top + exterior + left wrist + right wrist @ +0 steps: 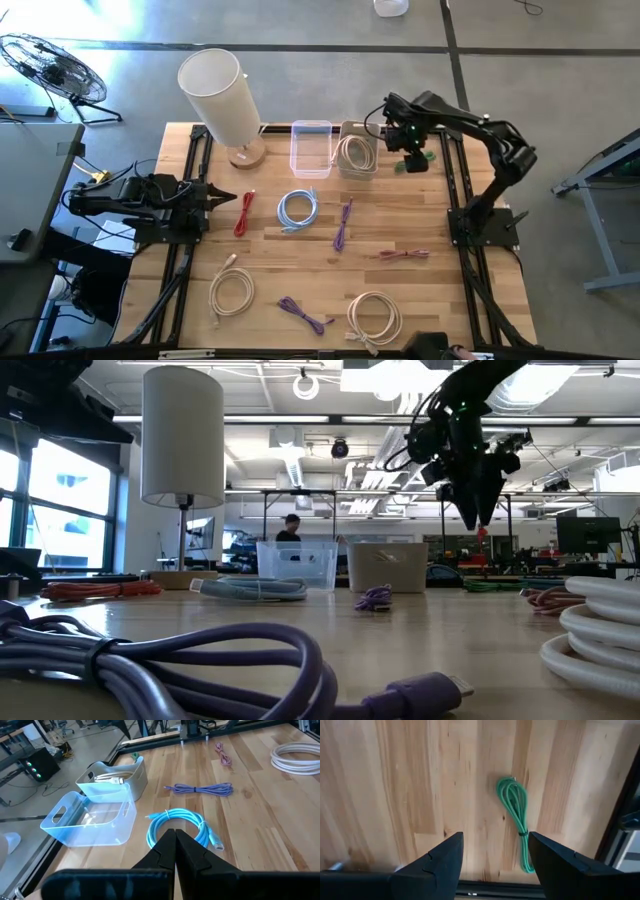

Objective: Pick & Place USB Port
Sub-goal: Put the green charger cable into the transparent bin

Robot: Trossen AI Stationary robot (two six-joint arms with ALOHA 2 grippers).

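Observation:
A coiled green cable (516, 815) lies flat on the wood near the table's far right edge, also seen in the high view (417, 161). My right gripper (494, 845) hangs open above it, fingers pointing down, raised clear of the table in the low view (478, 510). The cable sits slightly toward one finger, touching neither. A clear bin (311, 148) and a beige bin (357, 152) holding a white cable stand just left of that gripper. My left gripper (228, 198) waits shut at the table's left side, pointing right.
Loose cables lie about the table: red (244, 213), light blue (297, 208), purple (343, 222), pink (404, 254), white (231, 290), a second purple (303, 314) and a second white (373, 316). A lamp (222, 95) stands at the far left.

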